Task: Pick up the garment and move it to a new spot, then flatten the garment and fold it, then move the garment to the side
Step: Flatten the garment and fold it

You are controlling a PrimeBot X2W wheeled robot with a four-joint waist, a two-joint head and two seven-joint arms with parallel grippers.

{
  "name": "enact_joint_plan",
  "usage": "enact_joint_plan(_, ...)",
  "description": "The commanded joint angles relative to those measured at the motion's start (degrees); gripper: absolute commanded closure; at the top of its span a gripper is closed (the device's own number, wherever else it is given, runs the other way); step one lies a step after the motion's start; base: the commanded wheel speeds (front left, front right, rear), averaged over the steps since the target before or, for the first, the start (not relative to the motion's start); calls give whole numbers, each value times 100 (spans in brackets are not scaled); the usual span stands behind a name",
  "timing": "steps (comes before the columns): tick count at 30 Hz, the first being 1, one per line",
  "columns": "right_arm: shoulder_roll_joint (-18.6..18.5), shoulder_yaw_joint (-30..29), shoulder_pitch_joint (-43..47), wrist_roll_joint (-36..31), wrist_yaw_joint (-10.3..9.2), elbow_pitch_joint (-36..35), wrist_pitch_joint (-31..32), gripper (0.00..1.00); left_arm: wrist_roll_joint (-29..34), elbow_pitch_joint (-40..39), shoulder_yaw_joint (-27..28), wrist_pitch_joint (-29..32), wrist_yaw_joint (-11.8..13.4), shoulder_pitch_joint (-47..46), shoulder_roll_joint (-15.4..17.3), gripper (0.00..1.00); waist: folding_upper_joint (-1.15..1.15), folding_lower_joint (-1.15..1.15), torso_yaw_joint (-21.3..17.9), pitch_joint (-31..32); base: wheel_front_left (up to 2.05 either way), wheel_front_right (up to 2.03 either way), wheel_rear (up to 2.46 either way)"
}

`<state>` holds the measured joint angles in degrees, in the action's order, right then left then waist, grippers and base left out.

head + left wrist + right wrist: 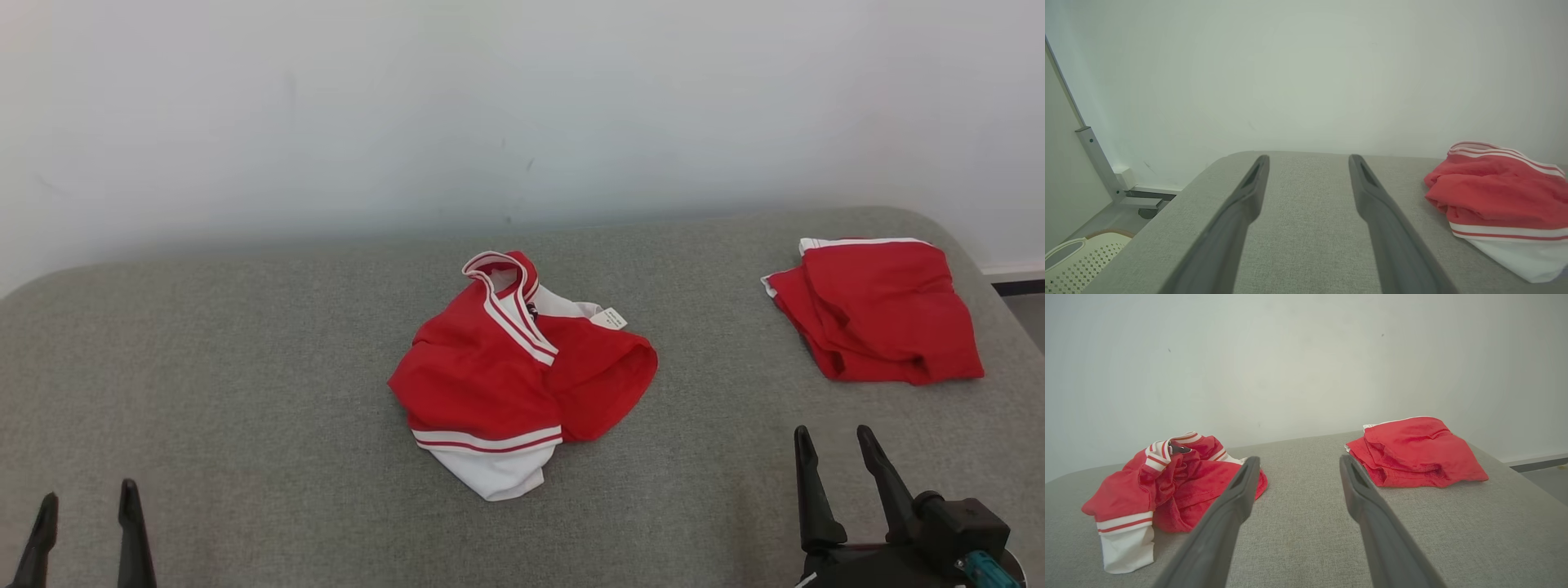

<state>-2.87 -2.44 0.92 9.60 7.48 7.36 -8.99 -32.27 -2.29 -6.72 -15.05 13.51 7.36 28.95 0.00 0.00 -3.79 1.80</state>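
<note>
the grey woven-fabric padded surface (245, 367) carries the crumpled red jersey garment with white striped trim (490, 367) at its centre and a folded red cloth with a white edge (882, 318) at its far right, well apart from each other. the left gripper (90, 490) sits at the near left and the right gripper (833, 431) at the near right, each with jaws spread, holding nothing, clear of the garment. a small white paper tag (609, 318) lies at the garment's far edge.

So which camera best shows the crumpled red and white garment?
Head view: the whole crumpled red and white garment shows, unobstructed. Left wrist view crops it; right wrist view has the right gripper overlapping it.
</note>
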Motion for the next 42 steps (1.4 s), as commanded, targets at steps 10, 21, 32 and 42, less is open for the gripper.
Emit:
enact_joint_plan(10,-3,55,-45,8,4,-11,57,0,77,220,-34,-16,-25,-77,-95,0,0,0,54,-35,0,0,0)
enact_joint_plan(21,-3,83,-26,36,4,2,82,0,136,334,-72,52,97,-65,-48,0,0,0,33,-27,0,0,0)
enact_joint_plan(32,-3,85,-13,35,4,17,74,0,249,307,-113,74,176,-92,46,0,0,0,33,-28,0,0,0)
enact_joint_plan(42,-2,40,26,31,4,10,60,0,224,290,-173,136,196,-203,25,0,0,0,78,-72,0,0,0)
